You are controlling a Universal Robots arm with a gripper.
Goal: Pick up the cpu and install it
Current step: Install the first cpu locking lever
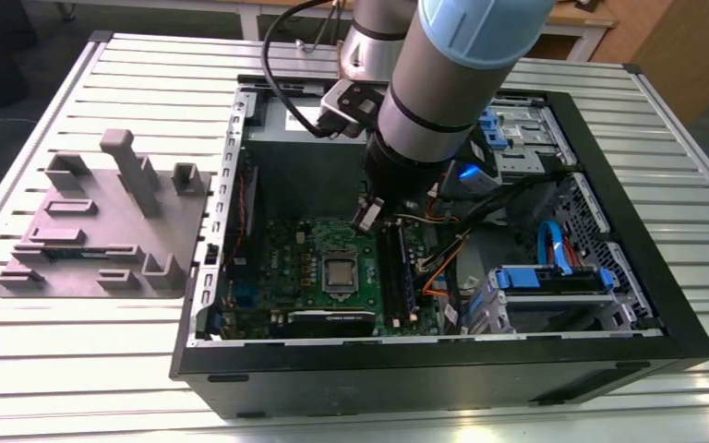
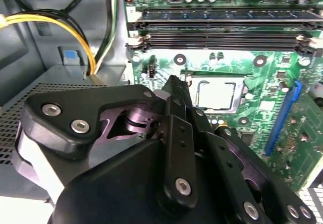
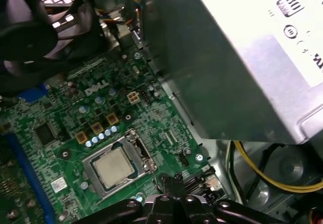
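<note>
**Claw low over the board, cpu in the socket**

Your main risk is the claw (image 2: 174, 81) touching the board (image 3: 75, 103). In both wrist views its tip sits close over the green surface just beside the socket (image 3: 144, 156), on the side toward the memory slots (image 2: 222, 40). Small parts and pin headers stand there. A sideways drift or a slight drop at this height could scrape them or knock the socket frame.

The cpu (image 3: 115, 166) lies flat inside the socket with its pale metal top up. It looks level, but you cannot tell from these views whether it is fully seated or latched. If it sits a little proud, a nudge from the tip could tilt it and hurt the contacts underneath.

The yellow cables (image 2: 86, 37) hang near the arm's wrist inside the case (image 1: 453, 369). A wide swing could snag them.

In the exterior view the arm reaches down into the open case, and the claw (image 1: 368, 217) hangs over the board to the exterior view's right of the cpu (image 1: 339, 270).

The claw's fingers are drawn together to a single point. Nothing is pinched between them, and they touch neither the cpu nor the socket. The tip (image 3: 174, 179) appears to hover just clear of the board, though contact cannot be ruled out.
</note>
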